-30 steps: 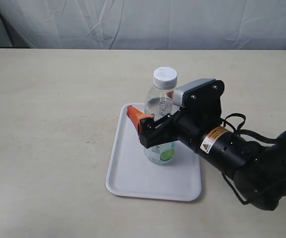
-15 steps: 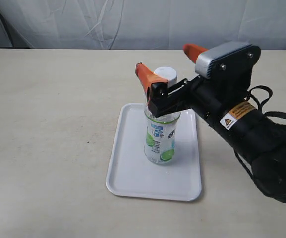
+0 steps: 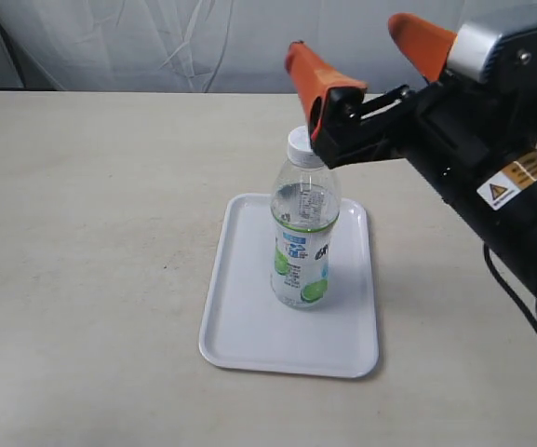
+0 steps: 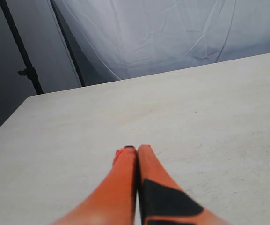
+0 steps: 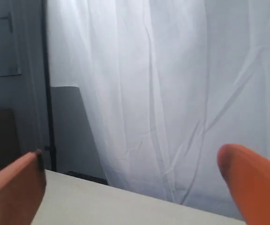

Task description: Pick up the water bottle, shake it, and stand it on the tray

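The water bottle stands upright on the tray, about midway across it and a little toward the far end, with its white cap on and nothing holding it. By how things lie, I judge the placing done. It looks to hold a good share of water, so I expect a moderate weight that sits low and sloshes, not a light empty shell. The clear wall is thin plastic and will likely dent under a hard squeeze, and the bare shoulder looks smooth and slippery. The label band around the middle should give better friction. If I had to take it again, I would close on the body from the side at label height with firm, measured pressure. I would leave the narrow cap alone, since a grip there could let it swing. The tray is shallow and light-looking, so a nudge to the bottle could slide it on the worktop. My right tool hangs above the bottle, jaws spread wide and empty. In the exterior view one finger crosses in front of the cap. My left tool is pressed closed on nothing, well above bare worktop.
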